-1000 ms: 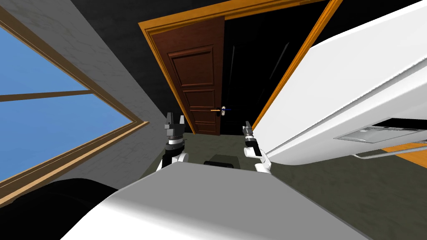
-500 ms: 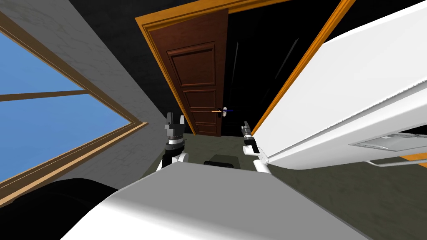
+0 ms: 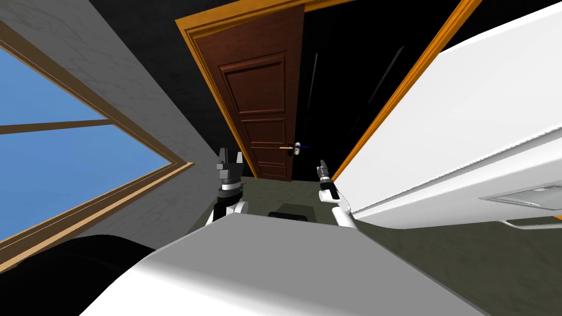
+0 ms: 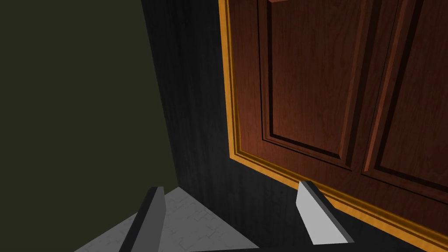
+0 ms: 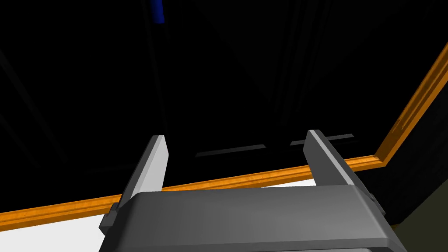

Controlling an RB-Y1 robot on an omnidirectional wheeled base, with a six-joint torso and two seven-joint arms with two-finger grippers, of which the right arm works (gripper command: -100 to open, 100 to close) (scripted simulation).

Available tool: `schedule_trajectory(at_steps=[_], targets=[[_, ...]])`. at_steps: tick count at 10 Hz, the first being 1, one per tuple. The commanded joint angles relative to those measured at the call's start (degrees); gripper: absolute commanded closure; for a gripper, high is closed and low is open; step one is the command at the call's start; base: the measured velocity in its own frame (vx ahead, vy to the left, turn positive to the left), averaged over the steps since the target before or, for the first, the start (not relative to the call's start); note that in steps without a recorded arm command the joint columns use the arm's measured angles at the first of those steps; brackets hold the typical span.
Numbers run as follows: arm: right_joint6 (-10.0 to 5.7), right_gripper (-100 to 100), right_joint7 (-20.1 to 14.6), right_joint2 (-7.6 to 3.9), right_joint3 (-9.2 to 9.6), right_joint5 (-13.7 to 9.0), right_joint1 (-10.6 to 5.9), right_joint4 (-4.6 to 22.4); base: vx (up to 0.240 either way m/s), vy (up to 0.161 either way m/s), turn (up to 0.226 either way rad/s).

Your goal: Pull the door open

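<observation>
Right hand (image 3: pixel 322 164) spread, empty, lower centre; left hand (image 3: pixel 230 155) spread too. Door (image 3: pixel 263 104) ajar mid-frame, likely heavy and rigid; I'd take its small lever (image 3: pixel 285 147) at the free edge.

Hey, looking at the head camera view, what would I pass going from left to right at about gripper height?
window → left gripper → door handle → right gripper → large white panel
</observation>
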Motion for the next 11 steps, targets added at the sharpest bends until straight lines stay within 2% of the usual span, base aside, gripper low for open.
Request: schedule_trajectory(at_steps=[1,11], targets=[[-0.03,-100,-0.15,-0.39,0.00,-0.49,-1.44,2.41,0.104,0.035,0.021],[-0.27,-100,-0.27,-1.61,0.03,-2.93,-9.51,15.60,0.099,0.028,0.020]])
